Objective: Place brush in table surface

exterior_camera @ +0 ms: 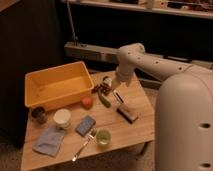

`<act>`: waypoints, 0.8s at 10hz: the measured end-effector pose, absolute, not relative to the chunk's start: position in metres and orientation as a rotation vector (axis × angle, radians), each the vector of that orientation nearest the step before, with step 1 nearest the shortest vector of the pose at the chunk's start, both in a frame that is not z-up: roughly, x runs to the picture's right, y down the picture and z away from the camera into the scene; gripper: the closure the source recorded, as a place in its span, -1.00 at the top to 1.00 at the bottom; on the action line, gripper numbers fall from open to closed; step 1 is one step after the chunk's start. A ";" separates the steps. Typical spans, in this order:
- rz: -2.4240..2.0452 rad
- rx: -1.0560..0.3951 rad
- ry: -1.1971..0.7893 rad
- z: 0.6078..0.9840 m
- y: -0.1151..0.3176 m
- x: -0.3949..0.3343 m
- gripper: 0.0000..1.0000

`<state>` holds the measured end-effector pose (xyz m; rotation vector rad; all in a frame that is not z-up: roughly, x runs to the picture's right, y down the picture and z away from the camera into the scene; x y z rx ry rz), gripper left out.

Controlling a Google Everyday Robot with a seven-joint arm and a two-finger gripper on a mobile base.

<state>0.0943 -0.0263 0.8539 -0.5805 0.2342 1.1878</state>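
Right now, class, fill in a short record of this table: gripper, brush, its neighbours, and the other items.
gripper: open, low over the back of the table, well to the right of the yellow tub
brush: lying flat on the table surface, close to the gripper but not in it
beside brush: dark block in front, green item to its left
front items: white bowl, blue sponge, fork, green cup, blue cloth
task state: brush looks placed
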 end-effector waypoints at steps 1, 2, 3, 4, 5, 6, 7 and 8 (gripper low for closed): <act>1.180 -0.592 0.224 0.860 -0.030 0.098 0.30; 1.165 -0.611 0.206 0.867 -0.028 0.099 0.30; 1.155 -0.626 0.193 0.871 -0.023 0.095 0.30; 1.150 -0.634 0.170 0.877 -0.013 0.090 0.30; 1.144 -0.629 0.153 0.886 -0.003 0.087 0.30; 1.127 -0.607 0.148 0.898 0.009 0.082 0.30; 1.117 -0.593 0.147 0.904 0.015 0.076 0.30; 1.103 -0.566 0.161 0.914 0.022 0.069 0.30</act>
